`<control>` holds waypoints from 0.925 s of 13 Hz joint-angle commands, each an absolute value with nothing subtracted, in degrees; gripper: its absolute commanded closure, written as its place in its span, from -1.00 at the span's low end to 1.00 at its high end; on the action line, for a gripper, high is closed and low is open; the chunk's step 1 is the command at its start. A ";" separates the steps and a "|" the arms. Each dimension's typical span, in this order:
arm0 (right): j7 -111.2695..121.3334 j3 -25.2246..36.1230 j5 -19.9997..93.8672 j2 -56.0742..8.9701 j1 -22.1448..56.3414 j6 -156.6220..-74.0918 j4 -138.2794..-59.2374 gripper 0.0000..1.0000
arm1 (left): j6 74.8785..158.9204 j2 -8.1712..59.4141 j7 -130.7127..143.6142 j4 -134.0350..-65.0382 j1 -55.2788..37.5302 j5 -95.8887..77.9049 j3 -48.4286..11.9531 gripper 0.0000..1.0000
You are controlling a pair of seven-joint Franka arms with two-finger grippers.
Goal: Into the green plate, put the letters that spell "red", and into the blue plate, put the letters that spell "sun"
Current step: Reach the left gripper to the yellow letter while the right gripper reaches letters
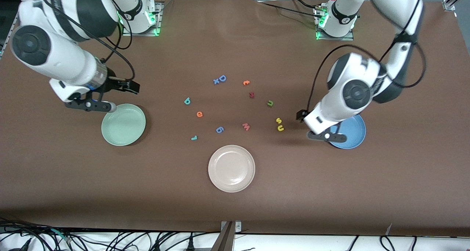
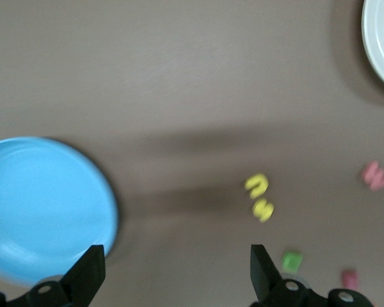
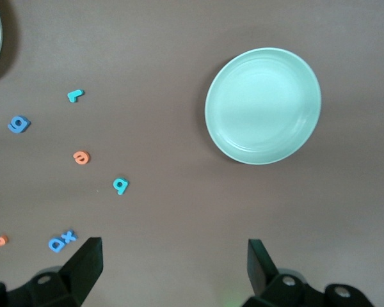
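**Letters lay scattered around the cream plate**

Letters for "red", the teal r [image 1: 194, 137], orange e [image 1: 199, 114] and teal d [image 1: 187, 101], lay farther from the camera than the cream plate [image 1: 231, 168], toward the green plate [image 1: 123, 124]. Yellow s [image 1: 278, 120], yellow u [image 1: 280, 128] and green n [image 1: 270, 103] lay toward the blue plate [image 1: 354, 137]. The right gripper [image 1: 96, 106] hung open by the green plate, the left gripper [image 1: 326, 136] open at the blue plate's rim.
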State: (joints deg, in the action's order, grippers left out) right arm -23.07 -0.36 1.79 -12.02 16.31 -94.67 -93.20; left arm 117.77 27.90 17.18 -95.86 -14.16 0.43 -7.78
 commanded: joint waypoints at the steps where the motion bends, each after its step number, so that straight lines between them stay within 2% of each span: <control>1: -27.93 -0.18 2.64 -13.70 19.15 -98.25 -94.21 -1.00 | 119.79 33.11 19.87 -92.99 -15.82 1.94 -7.56 -1.00; 3: -30.49 -0.18 2.64 -14.59 20.56 -101.32 -95.79 -1.00 | 124.61 38.21 19.77 -91.15 -17.83 2.20 -7.65 -1.00; 9: -36.55 -0.18 2.64 -15.29 24.95 -117.66 -106.68 -1.00 | 130.69 42.80 21.36 -91.76 -19.34 2.20 -7.56 -0.99; 12: -38.93 -0.18 2.64 -17.22 26.98 -123.82 -110.04 -1.00 | 130.96 43.94 24.24 -92.19 -20.47 2.20 -7.56 -0.96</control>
